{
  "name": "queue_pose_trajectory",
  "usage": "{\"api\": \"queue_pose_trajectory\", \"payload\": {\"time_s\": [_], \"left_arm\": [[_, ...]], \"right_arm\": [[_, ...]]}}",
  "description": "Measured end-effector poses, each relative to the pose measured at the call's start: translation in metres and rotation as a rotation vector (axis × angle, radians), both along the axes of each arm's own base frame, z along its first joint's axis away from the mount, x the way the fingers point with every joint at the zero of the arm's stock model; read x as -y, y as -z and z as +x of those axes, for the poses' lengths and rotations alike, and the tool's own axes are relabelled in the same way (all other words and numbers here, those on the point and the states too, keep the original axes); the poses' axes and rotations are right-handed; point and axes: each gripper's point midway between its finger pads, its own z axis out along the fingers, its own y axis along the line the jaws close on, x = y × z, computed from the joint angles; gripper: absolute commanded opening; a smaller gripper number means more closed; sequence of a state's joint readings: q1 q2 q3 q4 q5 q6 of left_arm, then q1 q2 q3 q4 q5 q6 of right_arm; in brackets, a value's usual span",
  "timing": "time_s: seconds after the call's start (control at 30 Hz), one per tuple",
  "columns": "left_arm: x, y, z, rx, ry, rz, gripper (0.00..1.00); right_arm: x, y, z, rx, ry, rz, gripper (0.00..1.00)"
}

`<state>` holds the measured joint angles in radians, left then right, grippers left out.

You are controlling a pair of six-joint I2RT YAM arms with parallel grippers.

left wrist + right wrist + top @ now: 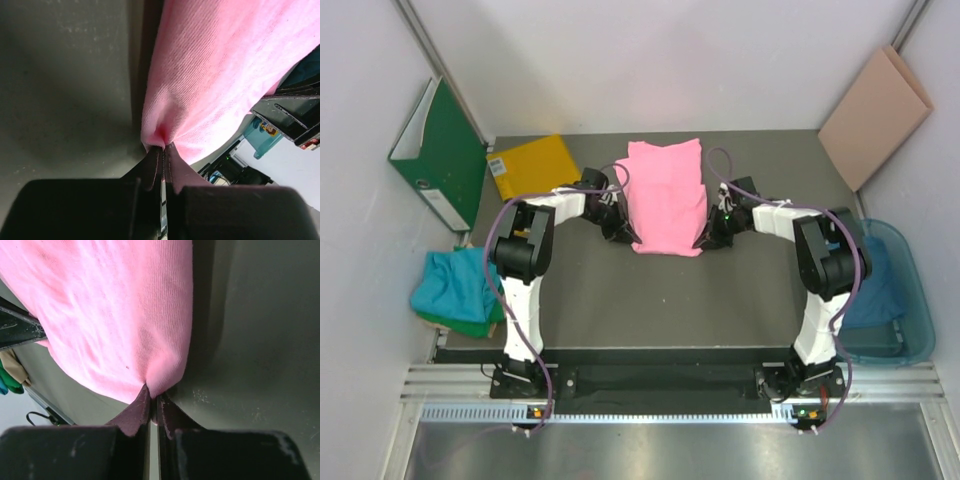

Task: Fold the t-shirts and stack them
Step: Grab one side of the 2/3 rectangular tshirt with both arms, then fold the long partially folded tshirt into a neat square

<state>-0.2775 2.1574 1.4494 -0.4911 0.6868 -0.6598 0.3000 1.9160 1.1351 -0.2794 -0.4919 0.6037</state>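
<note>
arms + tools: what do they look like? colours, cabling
Left arm and right arm: white links, black joint housings, a purple cable looping along each. Left tool and right tool: black bodies, dark brownish tapered fingers.

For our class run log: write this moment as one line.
left gripper: shut on pink t-shirt | right gripper: shut on pink t-shirt

Bright, even overhead light gives a sharp top view, with soft shadows on the dark counter (720, 300). In the wrist views the pink t-shirt (225, 75) is bright and clear beside a dark shadow band, while the left claw (164, 155) and right claw (154, 405) look black and blurred.
</note>
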Motion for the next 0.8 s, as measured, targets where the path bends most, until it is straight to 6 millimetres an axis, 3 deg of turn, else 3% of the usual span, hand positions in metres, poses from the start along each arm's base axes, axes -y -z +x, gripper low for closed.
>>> {"api": "queue_pose_trajectory", "payload": {"time_s": [0.1,0.2,0.4,0.53,0.67,0.8], "left_arm": [[-0.003,0.0,-0.005,0.003,-0.002,0.011,0.0],[-0.009,0.0,-0.025,-0.012,-0.002,0.032,0.0],[-0.012,-0.008,-0.101,-0.072,0.069,0.089,0.0],[-0.016,-0.031,-0.145,-0.093,0.121,0.117,0.0],[-0.021,-0.074,-0.147,-0.026,0.111,0.118,0.0],[-0.014,-0.127,-0.111,0.111,0.083,0.088,0.0]], "right_arm": [[0.0,-0.001,-0.004,0.006,-0.004,-0.003,0.0],[0.004,-0.004,-0.023,-0.003,-0.01,-0.003,0.0],[0.004,-0.013,-0.085,-0.043,-0.082,-0.015,0.0],[0.0,-0.032,-0.121,-0.07,-0.136,-0.003,0.0],[-0.004,-0.067,-0.133,-0.049,-0.166,0.03,0.01],[-0.015,-0.115,-0.103,0.041,-0.187,0.054,0.01]]}}
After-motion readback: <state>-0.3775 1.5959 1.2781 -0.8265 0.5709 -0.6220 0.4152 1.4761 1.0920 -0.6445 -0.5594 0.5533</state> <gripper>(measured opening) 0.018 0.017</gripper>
